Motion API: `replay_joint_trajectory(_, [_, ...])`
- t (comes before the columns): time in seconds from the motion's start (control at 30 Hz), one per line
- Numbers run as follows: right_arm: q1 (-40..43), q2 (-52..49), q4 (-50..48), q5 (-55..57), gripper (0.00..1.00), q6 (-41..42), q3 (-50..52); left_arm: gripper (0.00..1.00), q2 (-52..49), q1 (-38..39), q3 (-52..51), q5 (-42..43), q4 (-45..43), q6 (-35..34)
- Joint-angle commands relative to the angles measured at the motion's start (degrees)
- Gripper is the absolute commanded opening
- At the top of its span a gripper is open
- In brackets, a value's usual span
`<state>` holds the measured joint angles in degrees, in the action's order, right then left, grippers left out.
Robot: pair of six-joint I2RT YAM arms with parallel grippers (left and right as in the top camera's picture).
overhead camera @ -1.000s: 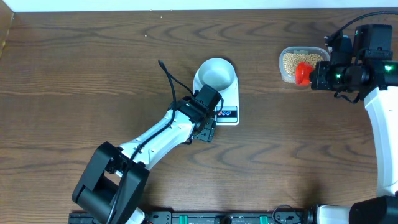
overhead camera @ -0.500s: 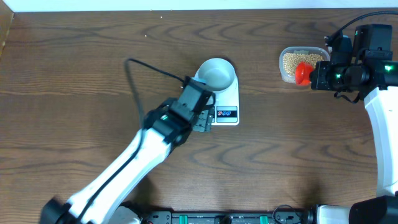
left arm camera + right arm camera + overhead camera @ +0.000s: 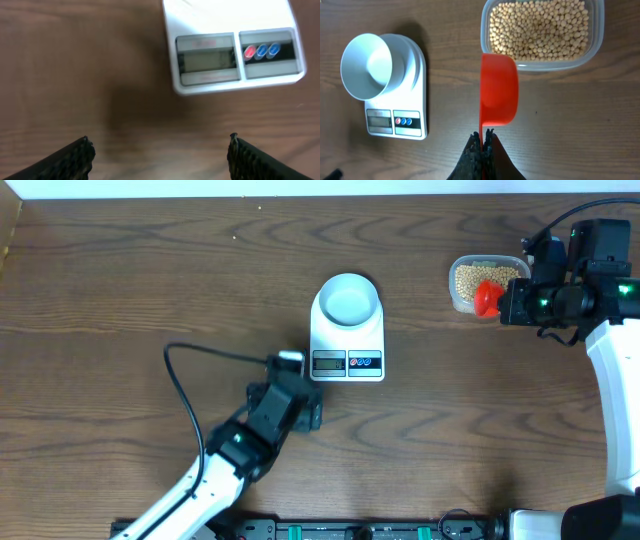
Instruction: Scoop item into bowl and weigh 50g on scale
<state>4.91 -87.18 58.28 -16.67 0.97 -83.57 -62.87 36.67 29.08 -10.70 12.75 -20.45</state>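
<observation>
The white bowl (image 3: 347,302) stands on the white scale (image 3: 347,360); it is empty in the right wrist view (image 3: 366,65). The scale's display and buttons show in the left wrist view (image 3: 235,55). The beans (image 3: 478,277) fill a clear tub (image 3: 540,30) at the right. My right gripper (image 3: 483,136) is shut on the handle of a red scoop (image 3: 498,90), empty, held just beside the tub. My left gripper (image 3: 159,152) is open and empty, over bare table in front-left of the scale.
The clear plastic tub (image 3: 459,295) stands near the table's back right. A black cable (image 3: 190,352) loops from the left arm over the table left of the scale.
My left arm has pulled back from the scale's front toward the table's front left. The right arm and scoop have not moved.
</observation>
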Motion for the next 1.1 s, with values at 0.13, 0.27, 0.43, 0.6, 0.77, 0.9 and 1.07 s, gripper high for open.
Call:
replay_joint_trajectory(0.13, [-0.09,-0.11,0.02,-0.15,0.01,-0.63,-0.94,0.88,1.09,0.13,-6.32,-0.59,-5.2,11.21])
replay_joint_trajectory(0.27, [-0.09,-0.11,-0.15,-0.15,0.01,-0.63,-0.9,0.87,1.09,0.13,-6.32,2.62,-9.99,13.44])
replay_joint_trajectory(0.43, [-0.09,-0.11,-0.13,-0.13,0.01,-0.68,-0.9,0.87,1.11,0.13,-5.9,6.21,-13.94,13.38])
replay_joint_trajectory(0.6, [-0.07,-0.11,-0.26,-0.13,0.01,-0.68,-0.9,0.88,1.18,0.13,-5.33,8.46,-13.99,13.46])
replay_joint_trajectory(0.77, [-0.07,-0.11,-0.22,-0.13,0.01,-0.68,-0.9,0.88,1.27,0.13,-3.26,9.86,-13.64,13.6])
replay_joint_trajectory(0.9, [-0.07,-0.11,-0.22,-0.13,0.01,-0.87,-0.9,0.87,1.27,0.13,-2.58,9.86,-10.64,13.62])
replay_joint_trajectory(1.07, [-0.07,-0.11,-0.24,0.04,0.01,-0.85,-0.9,0.88,1.36,0.13,-1.81,9.86,-9.75,13.62])
